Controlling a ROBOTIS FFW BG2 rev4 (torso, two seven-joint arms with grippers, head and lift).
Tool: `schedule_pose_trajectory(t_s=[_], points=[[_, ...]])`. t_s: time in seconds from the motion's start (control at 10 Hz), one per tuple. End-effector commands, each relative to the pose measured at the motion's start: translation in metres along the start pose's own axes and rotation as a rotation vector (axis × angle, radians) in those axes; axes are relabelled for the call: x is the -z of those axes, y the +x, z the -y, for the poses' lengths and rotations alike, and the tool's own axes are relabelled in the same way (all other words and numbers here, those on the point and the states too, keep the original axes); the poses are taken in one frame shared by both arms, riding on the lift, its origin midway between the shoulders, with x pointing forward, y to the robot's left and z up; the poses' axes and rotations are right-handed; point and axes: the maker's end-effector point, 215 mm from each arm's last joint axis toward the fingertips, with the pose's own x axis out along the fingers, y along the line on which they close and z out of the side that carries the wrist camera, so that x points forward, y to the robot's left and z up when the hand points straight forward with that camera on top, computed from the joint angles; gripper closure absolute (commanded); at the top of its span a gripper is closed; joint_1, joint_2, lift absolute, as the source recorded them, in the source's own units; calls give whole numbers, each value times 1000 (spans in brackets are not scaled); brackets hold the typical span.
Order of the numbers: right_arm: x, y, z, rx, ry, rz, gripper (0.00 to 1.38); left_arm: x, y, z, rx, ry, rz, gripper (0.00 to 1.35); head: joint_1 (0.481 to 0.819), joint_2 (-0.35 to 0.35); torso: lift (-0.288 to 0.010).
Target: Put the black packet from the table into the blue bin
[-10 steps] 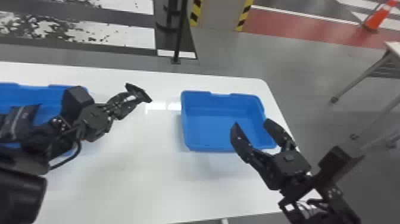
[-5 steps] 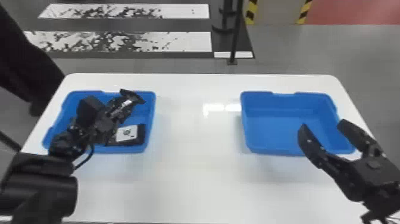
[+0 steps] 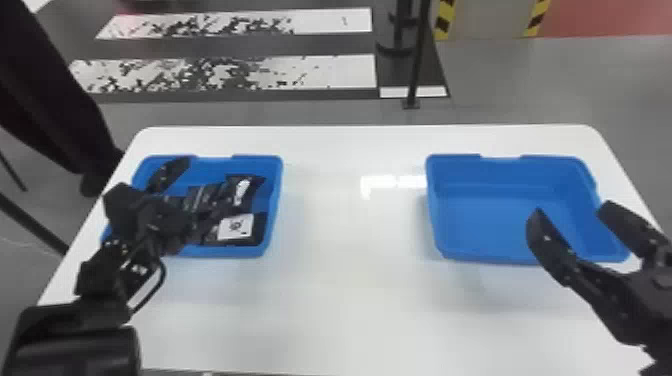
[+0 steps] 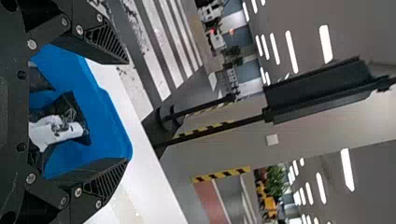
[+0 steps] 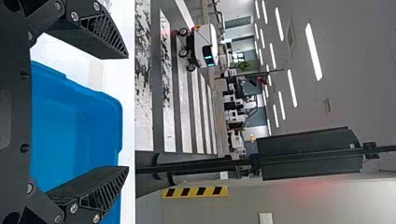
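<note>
Left gripper: the black two-fingered left gripper (image 3: pixel 197 196) was over the left bin, its jaws released and spread wide around a view of the packets.
Right gripper: the black two-fingered right gripper (image 3: pixel 572 209) was at the near right part of the right bin, its jaws released too, the fingers well apart.
Black packets: a glossy black packet with a white square label (image 3: pixel 236 227) lay inside the left bin, and a dark packet with a small white mark (image 3: pixel 242 192) lay just behind it; which one the task meant, I could not tell.
Bins: a shallow blue plastic left bin (image 3: pixel 274 200) and a matching blue plastic right bin (image 3: pixel 492 210) stood well apart.
Table: both bins rested on a glossy white table with rounded corners (image 3: pixel 350 280).
</note>
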Motion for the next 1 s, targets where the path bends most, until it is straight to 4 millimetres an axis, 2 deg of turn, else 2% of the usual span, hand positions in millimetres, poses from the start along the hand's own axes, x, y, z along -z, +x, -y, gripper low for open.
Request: schedule_pose_trajectory(t_s=[0.0, 0.1, 0.2, 0.4, 0.6, 0.9], points=[[0, -1, -1, 0, 2, -2, 173, -3, -58, -34, -132, -16, 39, 176, 695, 80, -110], [1, -2, -1, 0, 2, -4, 173, -5, -95, -57, -194, 13, 34, 179, 695, 118, -110], [1, -2, -1, 0, 2, -4, 173, -15, -120, -62, -226, 34, 54, 179, 695, 173, -110], [2, -2, -1, -1, -2, -6, 173, -30, -152, -38, -258, -70, 113, 179, 695, 228, -110], [1, -2, 0, 3, -26, -9, 173, -45, -172, -18, -302, -141, 159, 180, 695, 218, -110], [2, -2, -1, 5, -39, -14, 173, -49, -181, -2, -321, -200, 178, 180, 695, 187, -110]])
